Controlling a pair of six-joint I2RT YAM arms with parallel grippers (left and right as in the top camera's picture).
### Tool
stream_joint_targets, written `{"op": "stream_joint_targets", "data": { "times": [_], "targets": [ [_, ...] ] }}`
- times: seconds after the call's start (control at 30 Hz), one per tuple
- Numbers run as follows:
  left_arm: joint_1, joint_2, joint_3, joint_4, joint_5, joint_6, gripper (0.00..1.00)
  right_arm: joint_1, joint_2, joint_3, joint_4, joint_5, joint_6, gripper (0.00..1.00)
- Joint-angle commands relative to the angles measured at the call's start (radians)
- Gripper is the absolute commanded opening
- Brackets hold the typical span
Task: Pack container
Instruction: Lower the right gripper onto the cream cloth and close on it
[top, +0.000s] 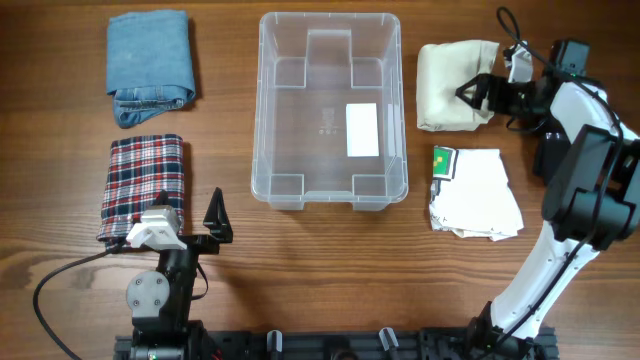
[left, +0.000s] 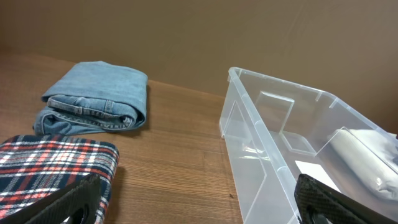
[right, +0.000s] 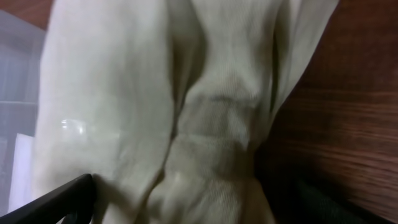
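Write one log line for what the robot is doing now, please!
container: empty | left gripper: open, at plaid shirt | right gripper: open, over cream cloth | held: nothing

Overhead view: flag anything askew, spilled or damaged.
Only the white folded garment right of the container stands out: it sits slightly rotated, its lower edge crumpled. The jeans and plaid shirt are folded neatly. Nothing is spilled or damaged.

folded jeans (top: 150, 60), plaid shirt (top: 143, 185), cream garment (top: 445, 85), white shirt (top: 480, 195) on table (top: 330, 270).
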Motion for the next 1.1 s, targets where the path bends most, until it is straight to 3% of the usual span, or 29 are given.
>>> {"op": "stream_joint_targets", "data": {
  "times": [0.0, 0.77, 0.9, 1.0, 1.07],
  "targets": [
    [0.005, -0.007, -0.006, -0.001, 0.013, 0.013, 1.0, 0.011, 0.027, 0.018, 0.018, -0.064, 0.011, 1.0],
    [0.005, -0.007, -0.006, -0.001, 0.013, 0.013, 1.0, 0.013, 0.054, 0.014, 0.032, -0.116, 0.011, 0.94],
    [0.005, -0.007, -0.006, -0.001, 0.013, 0.013, 1.0, 0.016, 0.054, 0.014, 0.031, -0.116, 0.019, 0.89],
    [0.005, -0.007, -0.006, -0.001, 0.013, 0.013, 1.0, 0.018, 0.054, 0.014, 0.032, -0.115, 0.039, 0.7],
    [0.005, -0.007, -0.006, -0.001, 0.013, 0.013, 1.0, 0.018, 0.054, 0.014, 0.037, -0.116, 0.067, 0.64]
  ]
}}
